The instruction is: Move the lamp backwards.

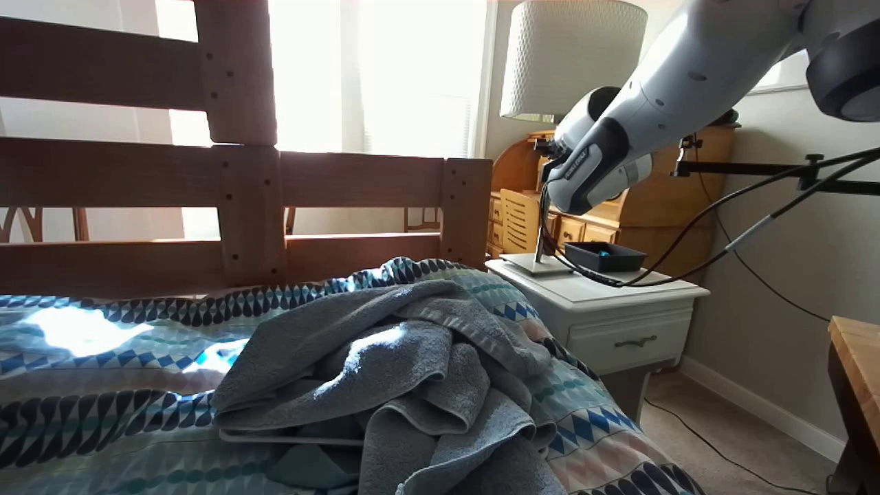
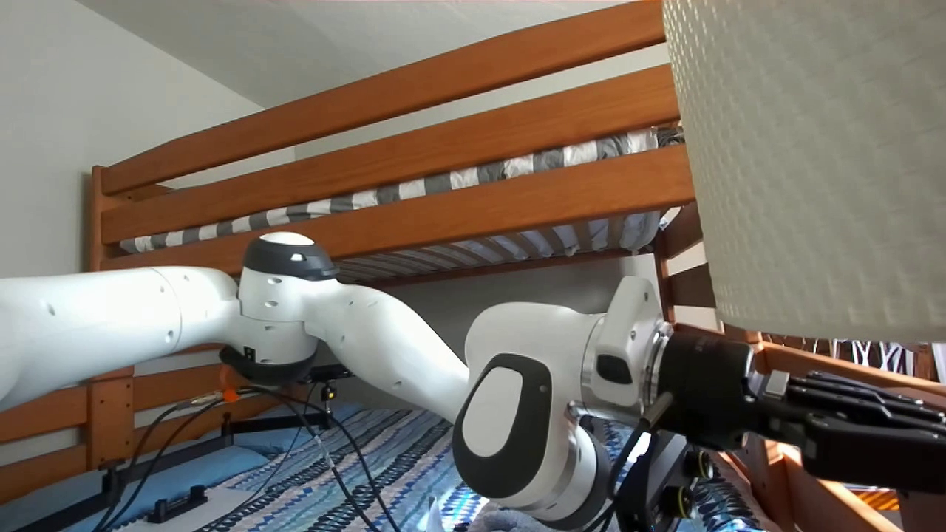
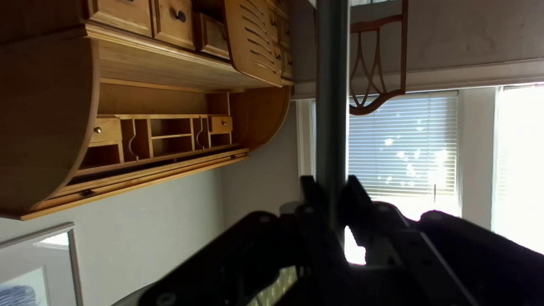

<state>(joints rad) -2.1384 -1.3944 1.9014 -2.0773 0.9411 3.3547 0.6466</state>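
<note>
Daylight pours through the window [image 1: 412, 75] behind a wooden bunk bed [image 2: 414, 87], whose lower level carries a patterned cover [image 1: 158, 454] and a rumpled grey towel [image 1: 412, 364]. Beside the bed stands your white bench [image 1: 598, 326], and on it you have the lamp [image 1: 574, 62], its flat base [image 1: 522, 262] resting near the edge on the bed side, just beside a black tray [image 1: 619, 264] holding a small blue item [image 1: 603, 254]. Your arm [image 1: 694, 75] reaches in over the bench, and your gripper [image 3: 331, 191] is clamped around the lamp's thin metal stem [image 3: 332, 106]: in the wrist view you can see its fingers [image 3: 359, 197] against both sides. You are holding well above the base and below the off-white shade [image 2: 820, 162]; in an exterior view that shade hangs over the gripper, apart from it, while the fingers run out of frame. Cables [image 1: 751, 232] droop before the bench top. Upside down in the wrist view you get the roll-top desk [image 3: 153, 66] and a chair [image 3: 403, 55].
</note>
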